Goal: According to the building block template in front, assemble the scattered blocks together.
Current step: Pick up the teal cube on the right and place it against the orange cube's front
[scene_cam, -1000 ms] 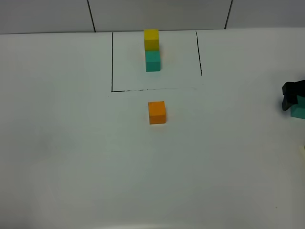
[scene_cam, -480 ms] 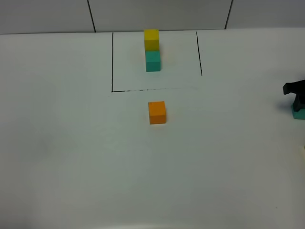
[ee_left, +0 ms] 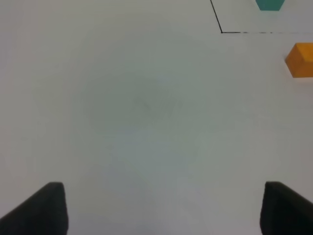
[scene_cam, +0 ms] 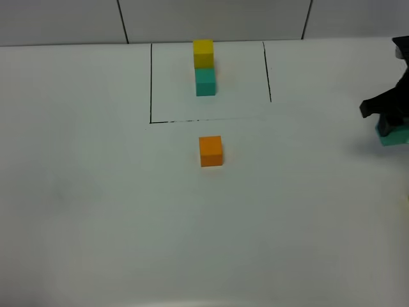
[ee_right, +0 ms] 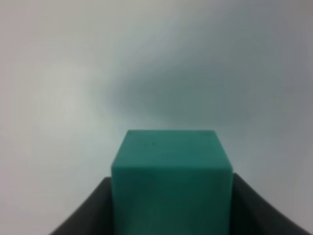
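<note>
The building block template, a yellow cube (scene_cam: 203, 52) joined to a teal cube (scene_cam: 205, 82), stands inside the black-lined box at the back. Of the scattered blocks, an orange cube (scene_cam: 211, 151) sits just in front of that box. At the far right my right gripper (scene_cam: 385, 120) is shut on a teal cube (scene_cam: 395, 135). The right wrist view shows this teal cube (ee_right: 171, 176) clamped between the dark fingers (ee_right: 85, 213), with its shadow on the table. My left gripper (ee_left: 161, 208) is open over bare table, and the orange cube (ee_left: 301, 59) lies off to one side.
Thin black lines (scene_cam: 151, 83) mark the template's box on the white table (scene_cam: 96, 211). A grey tiled wall (scene_cam: 211, 19) runs behind it. The left wrist view catches a corner of the box line (ee_left: 221, 31) and the template's teal cube (ee_left: 269, 4).
My right gripper has shut on the teal cube and carried it up off the table and slightly leftward. The left gripper, the orange cube and the template have not moved.
</note>
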You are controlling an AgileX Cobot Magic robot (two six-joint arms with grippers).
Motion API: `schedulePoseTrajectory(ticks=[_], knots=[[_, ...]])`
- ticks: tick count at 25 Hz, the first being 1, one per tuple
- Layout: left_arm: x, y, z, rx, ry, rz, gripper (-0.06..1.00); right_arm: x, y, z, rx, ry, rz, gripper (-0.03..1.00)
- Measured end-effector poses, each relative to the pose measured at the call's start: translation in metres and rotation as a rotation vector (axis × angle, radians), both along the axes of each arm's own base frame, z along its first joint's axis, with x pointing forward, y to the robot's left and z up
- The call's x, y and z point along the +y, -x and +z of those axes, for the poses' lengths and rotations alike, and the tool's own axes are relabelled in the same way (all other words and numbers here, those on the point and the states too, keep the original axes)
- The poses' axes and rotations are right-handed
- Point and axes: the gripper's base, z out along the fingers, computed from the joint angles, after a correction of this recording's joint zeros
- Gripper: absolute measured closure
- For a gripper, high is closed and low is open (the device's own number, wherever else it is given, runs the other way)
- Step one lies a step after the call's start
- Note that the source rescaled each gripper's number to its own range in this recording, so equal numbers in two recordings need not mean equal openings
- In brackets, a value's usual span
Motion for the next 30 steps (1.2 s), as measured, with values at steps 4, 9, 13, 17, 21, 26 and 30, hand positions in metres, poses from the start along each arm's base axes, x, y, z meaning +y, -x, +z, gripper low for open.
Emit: schedulePoseTrajectory(ticks=[4,9,13,17,21,26,30], knots=[[0.0,0.0,0.0,0.0,0.0,0.0,0.19,0.032,0.013,0.007,-0.006,-0.019,0.005,0.94],[0.0,0.0,0.0,0.0,0.0,0.0,0.19,0.063,0.035,-0.002,0.036,-0.024,-0.043,0.94],[0.0,0.0,0.0,0.0,0.0,0.0,0.19,0.101,0.055,-0.012,0.056,0.007,-0.035,0.94],[0.0,0.0,0.0,0.0,0.0,0.0,0.19,0.142,0.072,-0.011,0.014,0.008,-0.043,0.94],[0.0,0.0,0.0,0.0,0.0,0.0,0.19,0.175,0.088,-0.011,-0.024,-0.049,-0.1,0.94],[0.0,0.0,0.0,0.0,0.0,0.0,0.19,0.198,0.096,-0.018,-0.04,-0.108,-0.12,0.94],[0.0,0.0,0.0,0.0,0.0,0.0,0.19,0.22,0.099,-0.023,0.003,-0.137,-0.117,0.94]])
